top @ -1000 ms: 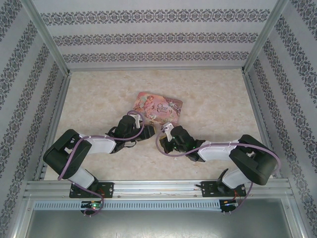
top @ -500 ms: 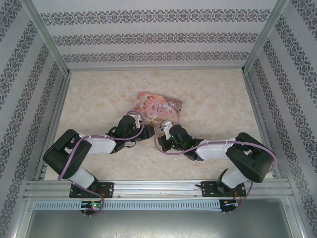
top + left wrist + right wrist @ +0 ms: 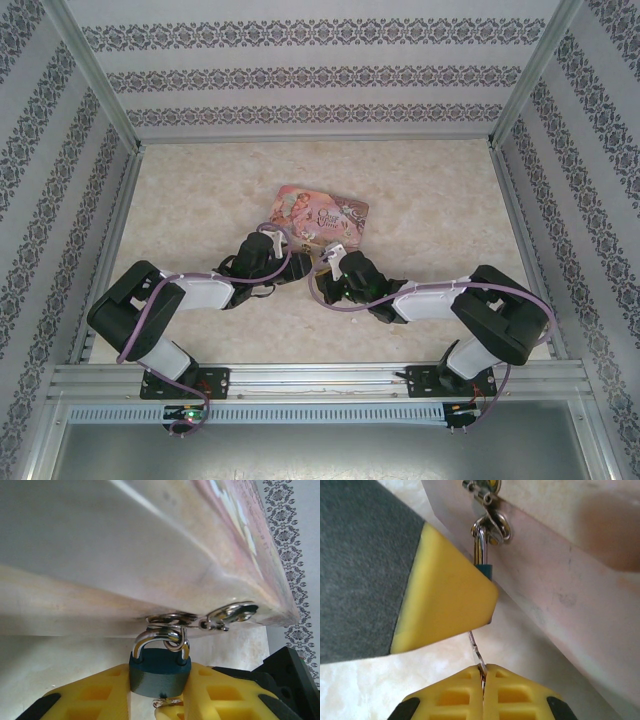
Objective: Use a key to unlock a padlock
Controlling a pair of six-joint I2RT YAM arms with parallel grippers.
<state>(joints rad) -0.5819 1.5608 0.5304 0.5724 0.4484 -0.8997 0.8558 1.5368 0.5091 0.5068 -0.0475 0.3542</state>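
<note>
One small padlock (image 3: 160,672), with a matte blue body and a smooth silver U-shaped shackle (image 3: 145,641), hangs from the metal hasp (image 3: 170,617) of one pink tin (image 3: 150,555). The left claw (image 3: 160,695) pinches it between two ribbed yellow pads (image 3: 95,697). The right claw (image 3: 483,674) is clamped on one thin metal key (image 3: 475,650), which points at the lock's underside.

Bright, even light is washing the pale marbled worktop (image 3: 430,190) in the top view, leaving only soft, faint shadows. In both wrist views the pink rectangular tin (image 3: 150,565) is blurring close to the lens, and highlights are glinting on the silver shackle of the small blue padlock (image 3: 159,672).
</note>
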